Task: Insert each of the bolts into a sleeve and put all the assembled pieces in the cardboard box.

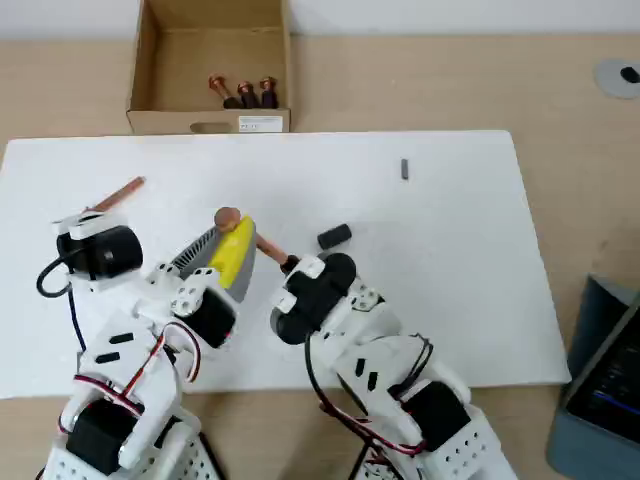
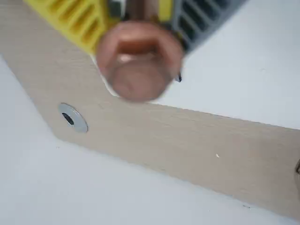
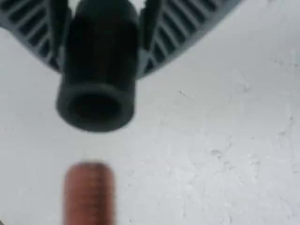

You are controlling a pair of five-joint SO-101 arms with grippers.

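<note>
Holds copper bolt [image 2: 138, 61] and black sleeve [image 3: 98, 70] end to end above the white mat [image 1: 450, 300].
Pinches bolt in left gripper [image 1: 231, 226], sleeve in right gripper [image 1: 291, 266], thread tip just short of sleeve mouth.

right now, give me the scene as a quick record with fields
left gripper: shut on held bolt
right gripper: shut on held sleeve
fit: held bolt's threaded tip is just off the held sleeve's mouth, not yet in
box: three assembled pieces inside
loose on mat: loose bolt, loose sleeve, small dark piece too small to identify
</note>
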